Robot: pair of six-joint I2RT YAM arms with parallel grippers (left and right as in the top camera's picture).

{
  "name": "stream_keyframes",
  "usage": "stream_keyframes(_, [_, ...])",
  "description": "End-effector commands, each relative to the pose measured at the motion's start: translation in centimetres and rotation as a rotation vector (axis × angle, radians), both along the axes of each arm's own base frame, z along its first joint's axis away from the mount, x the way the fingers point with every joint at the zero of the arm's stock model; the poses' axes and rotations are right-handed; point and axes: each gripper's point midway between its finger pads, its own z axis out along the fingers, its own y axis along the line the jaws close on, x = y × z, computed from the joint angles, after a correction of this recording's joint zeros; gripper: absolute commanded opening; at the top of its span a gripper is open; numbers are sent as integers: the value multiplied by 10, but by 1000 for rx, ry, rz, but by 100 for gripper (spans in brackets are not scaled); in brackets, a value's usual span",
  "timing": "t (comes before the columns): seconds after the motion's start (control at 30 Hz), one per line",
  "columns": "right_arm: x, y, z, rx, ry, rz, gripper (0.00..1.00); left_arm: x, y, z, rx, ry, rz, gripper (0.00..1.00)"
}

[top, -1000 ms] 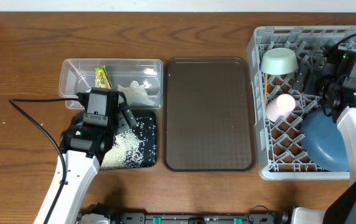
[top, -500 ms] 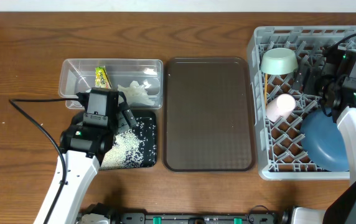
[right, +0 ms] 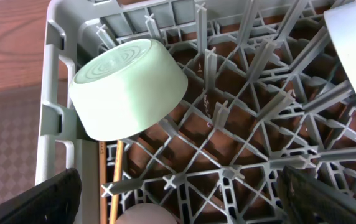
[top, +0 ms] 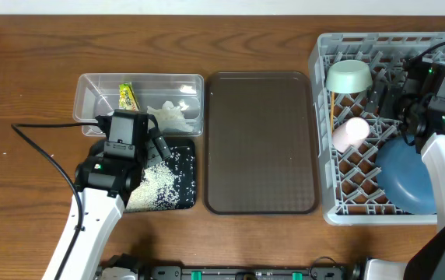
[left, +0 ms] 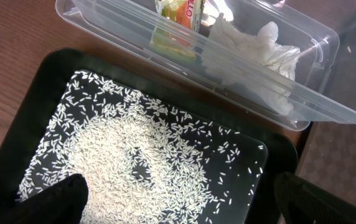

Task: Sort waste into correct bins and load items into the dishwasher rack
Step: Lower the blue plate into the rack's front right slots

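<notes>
Grey dishwasher rack point(top: 323, 179) spreads under the right gripper point(right: 178, 199), jaws wide and empty. The dark blue plate point(top: 405, 183) sits back toward its arm, the mint-green bowl point(right: 128, 87) lies upturned ahead-left, and the chopsticks point(right: 115, 180) run lengthwise along the rack wall by its left finger. The left gripper point(left: 184, 202) is equally wide and empty, with the black tray point(left: 60, 62) directly beneath and the clear container point(left: 103, 37) just ahead holding tissue point(left: 252, 56) and wrapper point(left: 178, 12). Rice point(left: 140, 155) is scattered between its fingers, so I'd judge everything is placed and neither arm has anything left to reach for.
</notes>
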Motion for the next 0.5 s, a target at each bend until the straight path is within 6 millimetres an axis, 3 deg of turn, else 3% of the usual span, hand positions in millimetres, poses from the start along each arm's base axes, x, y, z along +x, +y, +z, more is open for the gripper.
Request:
stream_keyframes(0.0, [-2,1,4,15,-2,-11,99,1,2,0,-3,0,14,98])
stream_keyframes(0.2, [-10,2,9,16,5,-12,99,1,2,0,-3,0,14,98])
stream_keyframes(0.47, [-18,4,50,-8,-97,-11,99,1,2,0,-3,0,14,98])
